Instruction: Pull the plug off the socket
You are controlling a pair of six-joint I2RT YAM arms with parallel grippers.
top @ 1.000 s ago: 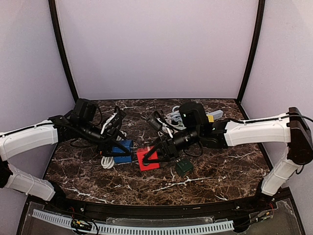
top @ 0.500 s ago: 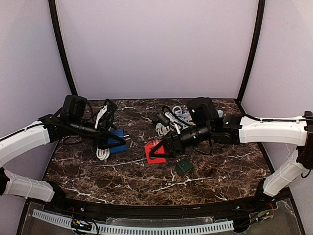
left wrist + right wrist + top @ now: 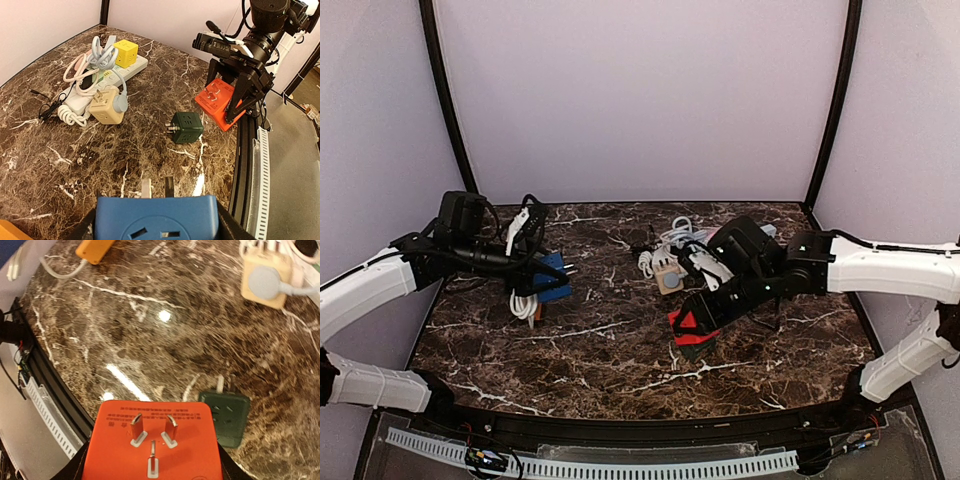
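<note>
While left gripper (image 3: 546, 284) clamps blue socket (image 3: 157, 221), right gripper (image 3: 696, 324) clamps plug (image 3: 152, 437) — orange; three-pinned

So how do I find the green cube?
Look at the dark marble table. Between the beige cube with its grey plug and the orange cube lies one small cube by itself. It is the only dark green one, with two metal prongs sticking out sideways.

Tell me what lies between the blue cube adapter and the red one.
A dark green plastic cube adapter sits on the marble tabletop, nearer the red plastic cube adapter than the blue plastic cube adapter. The left wrist view shows it.
</note>
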